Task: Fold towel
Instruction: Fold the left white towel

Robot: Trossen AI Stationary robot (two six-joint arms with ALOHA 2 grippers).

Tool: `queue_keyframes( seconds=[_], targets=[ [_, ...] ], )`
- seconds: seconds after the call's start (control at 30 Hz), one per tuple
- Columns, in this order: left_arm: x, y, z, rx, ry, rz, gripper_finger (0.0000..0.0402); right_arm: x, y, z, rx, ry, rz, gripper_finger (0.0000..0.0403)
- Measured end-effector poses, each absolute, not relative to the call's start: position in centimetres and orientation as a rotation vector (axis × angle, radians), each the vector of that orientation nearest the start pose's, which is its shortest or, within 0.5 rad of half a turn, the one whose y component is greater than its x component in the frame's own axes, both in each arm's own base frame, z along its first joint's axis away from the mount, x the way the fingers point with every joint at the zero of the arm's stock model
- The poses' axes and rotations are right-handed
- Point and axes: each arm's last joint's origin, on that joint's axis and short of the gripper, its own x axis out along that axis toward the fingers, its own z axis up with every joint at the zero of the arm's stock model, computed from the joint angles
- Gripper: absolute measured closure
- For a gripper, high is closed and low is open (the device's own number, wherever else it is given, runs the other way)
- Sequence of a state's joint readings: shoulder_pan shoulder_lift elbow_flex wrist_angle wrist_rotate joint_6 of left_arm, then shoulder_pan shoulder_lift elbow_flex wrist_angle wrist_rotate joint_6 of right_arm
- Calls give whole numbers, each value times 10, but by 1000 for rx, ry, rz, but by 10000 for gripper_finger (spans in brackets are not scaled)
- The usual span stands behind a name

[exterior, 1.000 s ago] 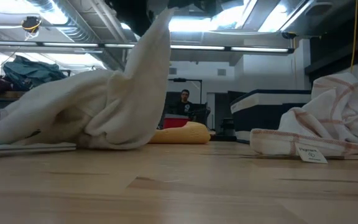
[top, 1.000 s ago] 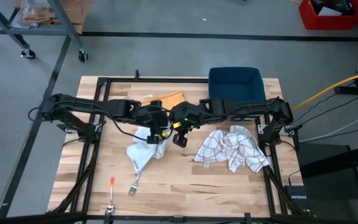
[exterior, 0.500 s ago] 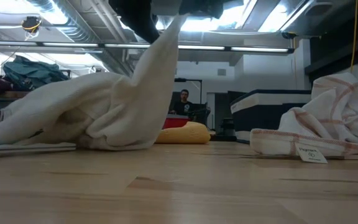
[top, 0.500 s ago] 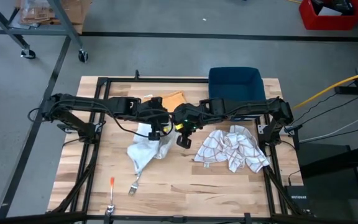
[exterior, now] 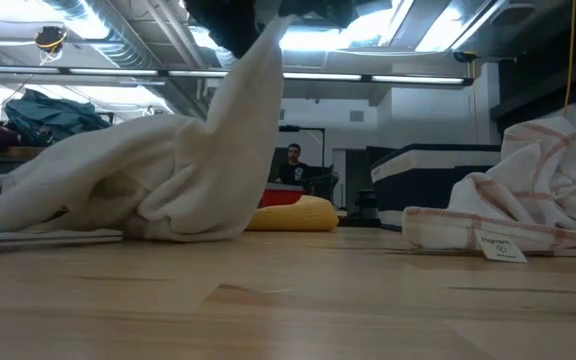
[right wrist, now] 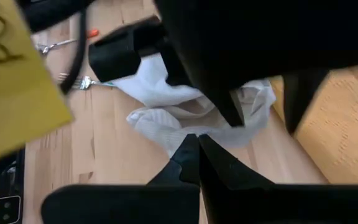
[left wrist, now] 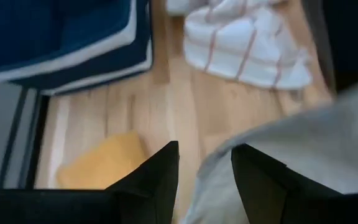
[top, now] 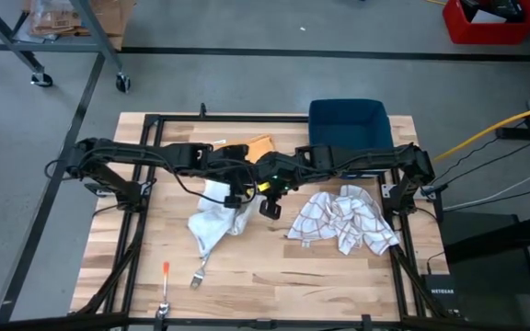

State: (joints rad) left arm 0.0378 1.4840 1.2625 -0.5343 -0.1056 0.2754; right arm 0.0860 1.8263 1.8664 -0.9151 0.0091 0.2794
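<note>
A white towel (top: pixel 212 225) lies bunched on the table's left-centre. One part of it is drawn up into a peak (exterior: pixel 266 50) under my right gripper, which is shut on it. The towel's low, wide part (exterior: pixel 88 190) rests on the wood. My right gripper (top: pixel 268 207) is shut and hangs just right of the left one, above the table; its closed fingertips (right wrist: pixel 194 142) hold the towel's peak. My right gripper has a bit of the white towel (left wrist: pixel 213 173) between its two fingers (left wrist: pixel 160 168), which come slanting down from the table's right. Several layers or one, I cannot tell. The gripped part is lifted, and the cloth slopes down from it to the heap on the table.
A white towel with red checks (top: pixel 343 221) lies crumpled at the right. A dark blue bin (top: pixel 348 124) stands at the far edge, with a yellow cloth (top: pixel 254 144) beside it. A fork (top: pixel 198 274) and an orange-handled tool (top: pixel 166 269) lie near the front left.
The towel's raised peak has swung a little toward the table's right with my right gripper, then eased back slightly. The towel's wide lower part has stayed on the table. My left gripper has moved a little.
</note>
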Motion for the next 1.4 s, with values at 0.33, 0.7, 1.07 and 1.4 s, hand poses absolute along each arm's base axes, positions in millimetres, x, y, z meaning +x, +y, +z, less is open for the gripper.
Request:
queue_keyframes(
  seconds=[0.33, 0.7, 1.07, 1.4],
  targets=[
    [336, 19, 269, 263, 882, -76, 263, 379, 50, 366, 136, 848, -48, 402],
    [342, 20, 251, 251, 963, -71, 268, 348, 76, 397, 68, 765, -26, 402],
    [327, 21, 259, 257, 1038, 1, 392, 312, 78, 431, 40, 641, -96, 402],
    [299, 23, 306, 315, 892, 146, 396, 292, 70, 451, 17, 560, -137, 402]
  ],
)
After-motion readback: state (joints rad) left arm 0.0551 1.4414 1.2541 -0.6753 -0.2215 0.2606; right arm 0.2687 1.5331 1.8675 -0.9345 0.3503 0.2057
